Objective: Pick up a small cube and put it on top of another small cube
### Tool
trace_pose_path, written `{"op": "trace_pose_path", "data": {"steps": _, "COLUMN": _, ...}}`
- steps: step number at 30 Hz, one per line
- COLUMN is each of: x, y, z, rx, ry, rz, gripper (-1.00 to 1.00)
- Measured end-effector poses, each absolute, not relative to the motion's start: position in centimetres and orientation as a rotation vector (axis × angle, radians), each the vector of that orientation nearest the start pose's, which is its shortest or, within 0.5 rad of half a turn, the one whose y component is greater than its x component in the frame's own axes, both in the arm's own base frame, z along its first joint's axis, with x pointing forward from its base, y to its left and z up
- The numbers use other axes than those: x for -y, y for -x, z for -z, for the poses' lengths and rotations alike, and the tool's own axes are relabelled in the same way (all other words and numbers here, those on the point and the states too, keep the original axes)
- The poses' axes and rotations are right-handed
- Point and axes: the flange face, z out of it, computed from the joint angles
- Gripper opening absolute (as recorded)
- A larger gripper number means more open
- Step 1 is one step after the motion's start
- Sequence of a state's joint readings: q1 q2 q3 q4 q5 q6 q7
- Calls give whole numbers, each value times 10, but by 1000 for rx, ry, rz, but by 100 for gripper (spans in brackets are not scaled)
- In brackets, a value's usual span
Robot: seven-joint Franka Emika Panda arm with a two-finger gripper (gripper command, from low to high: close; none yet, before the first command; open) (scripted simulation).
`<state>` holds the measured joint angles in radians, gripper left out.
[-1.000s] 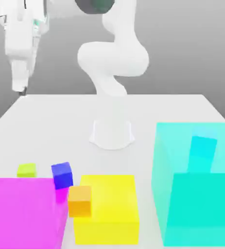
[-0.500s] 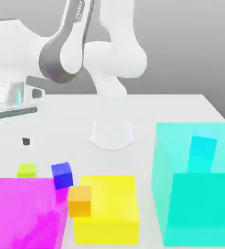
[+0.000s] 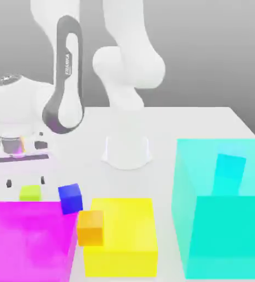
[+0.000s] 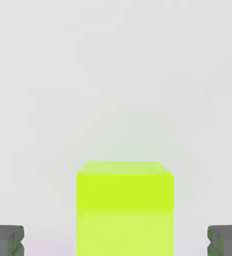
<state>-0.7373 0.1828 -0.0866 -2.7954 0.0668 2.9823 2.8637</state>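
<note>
Small cube (image 4: 124,207) is plain matte lime yellow-green, sharp-edged, sitting between my gripper (image 3: 25,182) pads, jaws spread wide, not touching it.

Glossy white rounded arm (image 3: 126,66), grey-trimmed link lettered FRANKA EMIKA, cylindrical white base, dark grey fingertips (image 3: 9,183).

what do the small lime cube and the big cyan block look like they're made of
Small lime yellow-green cube: looks like opaque matte plastic or painted foam; flat even colour, no glints or grain. Big cyan block: seems an opaque plastic in flat colour, with a smaller cyan cube on top of it. Both are renders, so the material stays a guess.
</note>
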Motion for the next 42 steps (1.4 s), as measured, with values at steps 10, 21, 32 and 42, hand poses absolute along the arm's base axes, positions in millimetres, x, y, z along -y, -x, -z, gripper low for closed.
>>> {"op": "trace_pose_path", "data": {"steps": 10, "x": 274, "y": -245, "z": -128, "rx": -2993, "ry": -948, "rz": 4, "gripper": -100}}
{"op": "trace_pose_path", "data": {"steps": 21, "x": 269, "y": -251, "z": -196, "rx": -3010, "ry": -884, "rz": -5, "gripper": -100}}
{"op": "trace_pose_path", "data": {"steps": 32, "x": 209, "y": -305, "z": -256, "rx": -3098, "ry": 89, "rz": -74, "gripper": -100}}
{"op": "trace_pose_path", "data": {"steps": 42, "x": 146, "y": -331, "z": -308, "rx": -2967, "ry": 1002, "rz": -8, "gripper": -100}}
